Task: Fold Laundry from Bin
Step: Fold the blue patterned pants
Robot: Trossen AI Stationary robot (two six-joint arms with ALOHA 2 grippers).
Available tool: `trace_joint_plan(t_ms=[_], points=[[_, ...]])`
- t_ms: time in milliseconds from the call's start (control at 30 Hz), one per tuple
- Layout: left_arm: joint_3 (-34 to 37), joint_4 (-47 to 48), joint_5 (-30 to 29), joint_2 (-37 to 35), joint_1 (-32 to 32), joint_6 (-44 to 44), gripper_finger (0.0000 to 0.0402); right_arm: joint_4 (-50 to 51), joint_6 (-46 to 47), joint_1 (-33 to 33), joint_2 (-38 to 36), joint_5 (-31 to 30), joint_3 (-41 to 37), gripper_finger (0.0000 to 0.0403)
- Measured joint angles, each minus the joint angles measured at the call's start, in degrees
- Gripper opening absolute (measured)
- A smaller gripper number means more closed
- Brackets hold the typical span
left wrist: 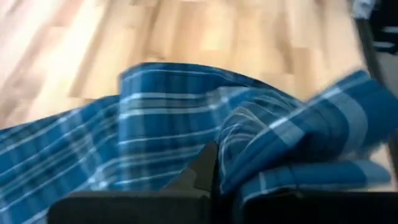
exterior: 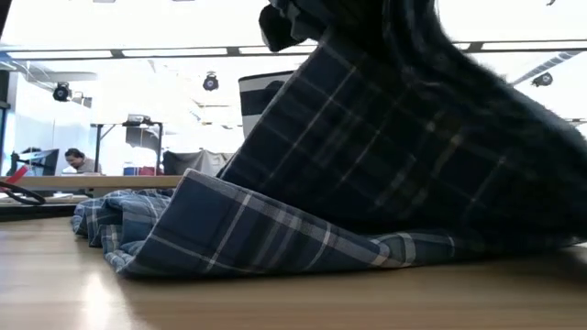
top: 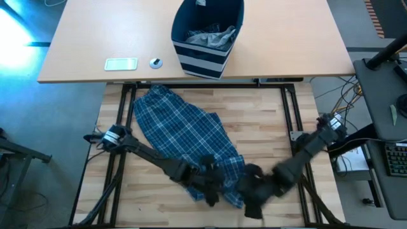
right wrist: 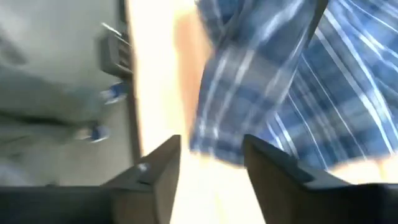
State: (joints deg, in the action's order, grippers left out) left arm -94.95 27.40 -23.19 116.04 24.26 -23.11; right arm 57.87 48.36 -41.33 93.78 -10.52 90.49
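Observation:
The blue-and-white plaid trousers [top: 184,137] lie slantwise on the wooden table, from far left to the near middle. Their near end is raised into a peak [exterior: 385,110]. My left gripper [top: 212,186] is shut on that near end. Just to its right, my right gripper [top: 252,194] stands open, with the cloth's edge [right wrist: 217,140] just beyond its fingertips [right wrist: 273,165]. I cannot tell whether that edge touches them. The navy striped bin [top: 206,38] stands on the far desk with grey cloth [top: 213,38] inside. My left gripper pinches a bunched fold at the trousers' near end [left wrist: 231,163] between its shut fingers [left wrist: 207,169]. One layer or several, I cannot tell. The fingers slant down, coming from the table's left. The cloth rises to the hold and slopes down from it; the rest lies on the table.
On the far desk, left of the bin, lie a flat white thing [top: 121,63] and a small round thing [top: 156,62]. The table's near edge is close behind both grippers. Bare wood [top: 267,121] shows right of the trousers. A person [exterior: 78,163] sits far off in the room.

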Motion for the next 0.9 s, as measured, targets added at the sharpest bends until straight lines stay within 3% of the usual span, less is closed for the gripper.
trace_joint_plan(t_ms=[167, 233, 300, 367, 533, 900], points=[[-0.1, 0.1, 0.5, -0.4, -2.8, -3.1, 0.0001, -0.4, 14.2, -10.7, 1.7, -23.7, -6.6, 0.0271], [-0.1, 0.1, 0.7, -0.4, -3.5, -4.1, 0.0, -0.1, 15.9, -13.1, 3.7, -33.4, -8.6, 0.0301], [-0.1, 0.1, 1.7, -0.4, -4.3, -5.2, 0.0, -0.7, 14.7, -14.5, 6.3, -39.0, -9.9, 0.0327], [-0.1, 0.4, 1.9, -0.4, -5.1, -5.8, 0.0, -1.4, 10.2, -14.8, 9.2, -39.7, -10.7, 0.0346], [-0.1, 0.7, 3.4, -0.4, -6.7, -4.8, 0.0, -1.6, -2.0, -14.7, 16.7, -34.8, -10.8, 0.036], [0.0, 4.5, 3.0, -0.4, -7.8, -6.1, 0.0, -12.7, -18.3, -10.4, 23.4, -31.9, -10.1, 0.0314]])
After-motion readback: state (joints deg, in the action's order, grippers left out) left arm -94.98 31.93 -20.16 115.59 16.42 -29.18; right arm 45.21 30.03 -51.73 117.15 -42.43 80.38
